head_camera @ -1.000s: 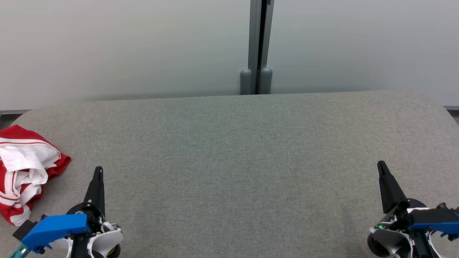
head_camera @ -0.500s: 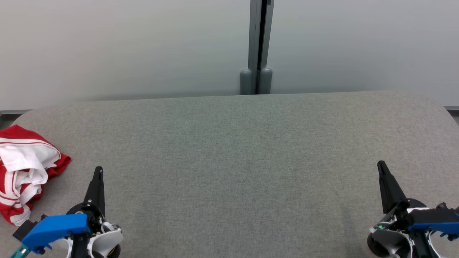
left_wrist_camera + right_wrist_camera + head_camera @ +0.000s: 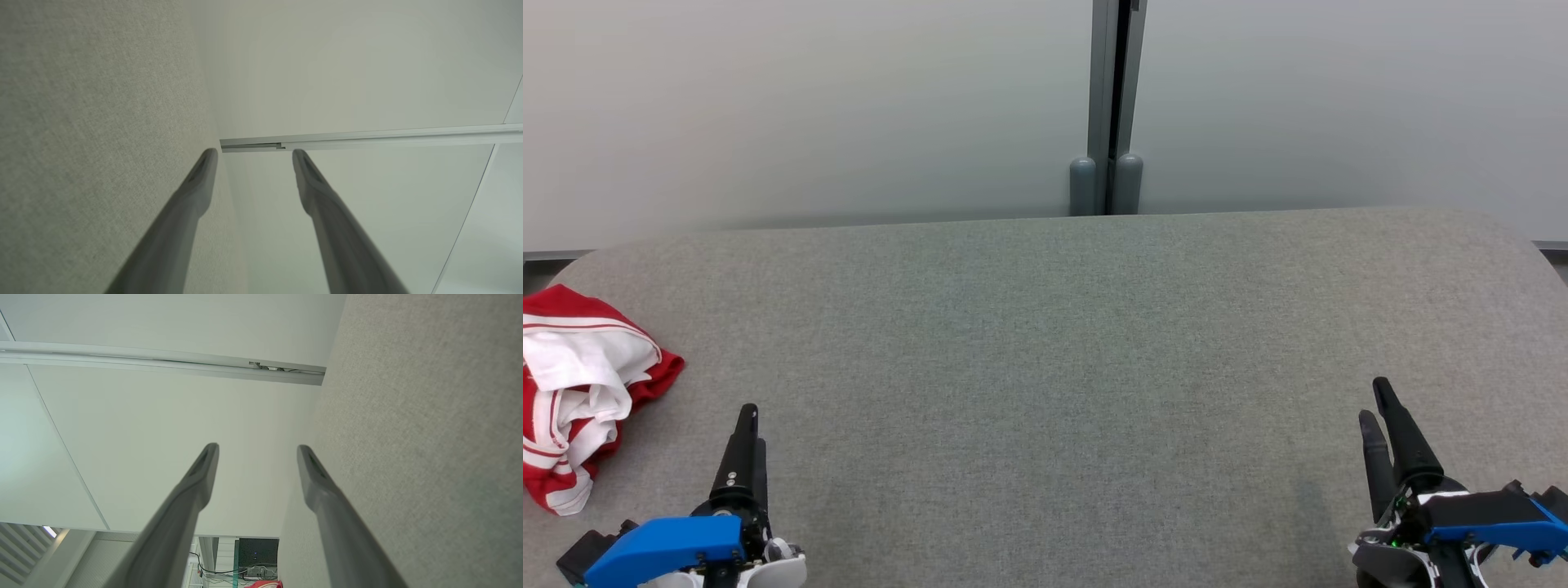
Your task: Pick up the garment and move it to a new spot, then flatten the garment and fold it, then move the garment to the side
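Note:
The garment [image 3: 580, 392] is a crumpled red and white piece lying at the far left edge of the grey fabric table [image 3: 1045, 327]. Something red beyond the table [image 3: 267, 584] peeks in at the bottom of the right wrist view. My left gripper [image 3: 749, 425] is low at the front left, to the right of the garment and apart from it. In its wrist view the left gripper [image 3: 255, 153] is open and holds nothing. My right gripper [image 3: 1374, 400] is at the front right, far from the garment. Its wrist view shows the right gripper [image 3: 258, 448] open and holding nothing.
Pale wall panels rise right behind the table, split by a grey post [image 3: 1107, 106]. The table's corners are rounded, and the garment lies close to its left edge. The broad grey middle of the table lies between my two grippers.
Both grippers have drawn back toward the bottom of the head view. The right one has opened so that both its fingers show. The garment has not moved.

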Controlling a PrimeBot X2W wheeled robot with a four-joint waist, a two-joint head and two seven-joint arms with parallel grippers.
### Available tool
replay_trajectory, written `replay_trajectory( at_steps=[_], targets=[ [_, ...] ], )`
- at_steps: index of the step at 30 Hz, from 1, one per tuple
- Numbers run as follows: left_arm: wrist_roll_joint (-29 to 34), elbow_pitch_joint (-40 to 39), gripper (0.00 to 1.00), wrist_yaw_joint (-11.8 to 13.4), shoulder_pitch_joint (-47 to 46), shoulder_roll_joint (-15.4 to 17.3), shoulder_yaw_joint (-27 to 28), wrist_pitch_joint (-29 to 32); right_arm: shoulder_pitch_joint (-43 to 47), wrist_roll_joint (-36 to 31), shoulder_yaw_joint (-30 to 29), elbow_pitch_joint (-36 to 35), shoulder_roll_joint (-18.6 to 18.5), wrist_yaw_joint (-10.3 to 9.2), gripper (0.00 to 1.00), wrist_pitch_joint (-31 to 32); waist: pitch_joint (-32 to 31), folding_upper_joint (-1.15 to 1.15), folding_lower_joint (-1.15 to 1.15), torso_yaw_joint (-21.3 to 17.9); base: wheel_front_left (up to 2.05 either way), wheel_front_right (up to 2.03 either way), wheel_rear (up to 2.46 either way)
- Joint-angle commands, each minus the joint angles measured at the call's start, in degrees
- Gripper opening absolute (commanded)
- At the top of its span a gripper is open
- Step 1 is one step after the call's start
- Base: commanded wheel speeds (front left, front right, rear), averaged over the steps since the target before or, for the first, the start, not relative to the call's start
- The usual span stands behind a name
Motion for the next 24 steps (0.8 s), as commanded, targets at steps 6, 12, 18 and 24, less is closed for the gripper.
replay_trajectory(
  at_steps=[6, 12, 18, 24],
  targets=[
    [7.3, -0.3, 1.00, -0.1, -2.2, 1.5, -0.5, -2.0, -1.8, -8.8, 0.3, -1.1, -0.4, 0.10, 1.00, -2.0, -0.1, 0.00, 0.00, -0.1, 0.00, 0.00, 0.00],
    [13.7, 0.2, 1.00, -0.2, -2.5, 2.3, -1.3, -3.5, -1.9, -16.8, 0.4, -0.4, -0.4, 0.11, 1.00, -3.5, -0.2, 0.00, 0.00, -0.2, 0.00, 0.00, 0.00],
    [20.2, 0.7, 1.00, -0.2, -2.4, 3.4, -2.8, -4.9, -1.8, -25.1, 1.7, 1.0, -0.7, 0.12, 1.00, -4.9, -0.3, 0.00, 0.00, -0.4, 0.00, 0.00, 0.00],
    [25.8, 0.7, 1.00, -0.2, -1.9, 4.8, -5.7, -6.2, -1.6, -31.7, 5.7, 1.8, -2.0, 0.13, 1.00, -6.2, -0.4, 0.00, 0.00, -0.4, 0.00, 0.00, 0.00]
  ],
)
